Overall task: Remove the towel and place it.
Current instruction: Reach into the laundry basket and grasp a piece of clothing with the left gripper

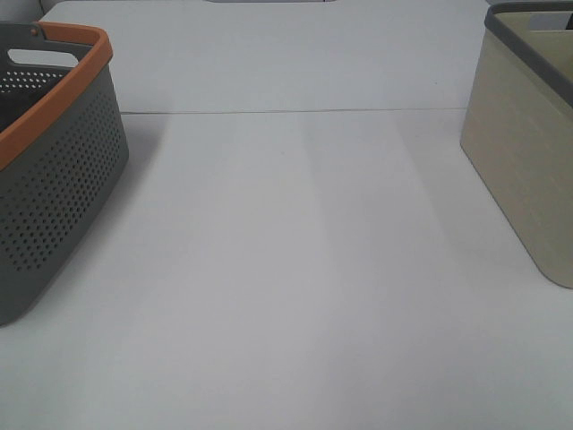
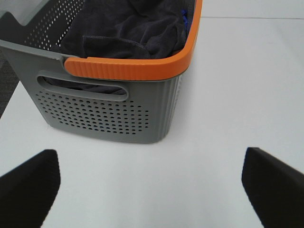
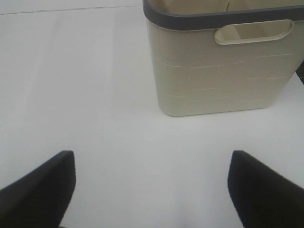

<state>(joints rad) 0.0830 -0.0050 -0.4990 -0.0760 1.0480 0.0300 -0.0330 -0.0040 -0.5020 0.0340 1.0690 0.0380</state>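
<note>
The dark navy-grey towel (image 2: 128,28) lies crumpled inside the grey perforated basket with an orange rim (image 2: 102,111); a bit of blue shows at its far side. In the exterior high view the basket (image 1: 54,179) stands at the left edge, and a dark part of the towel shows inside it. My left gripper (image 2: 152,187) is open and empty, above the table a short way from the basket's handle end. My right gripper (image 3: 152,190) is open and empty, above the table facing the beige bin. Neither gripper shows in the exterior high view.
A beige bin with a dark grey rim (image 3: 223,61) stands at the right of the exterior high view (image 1: 528,170). White table (image 1: 295,269) lies between the two containers, with a seam line across its back.
</note>
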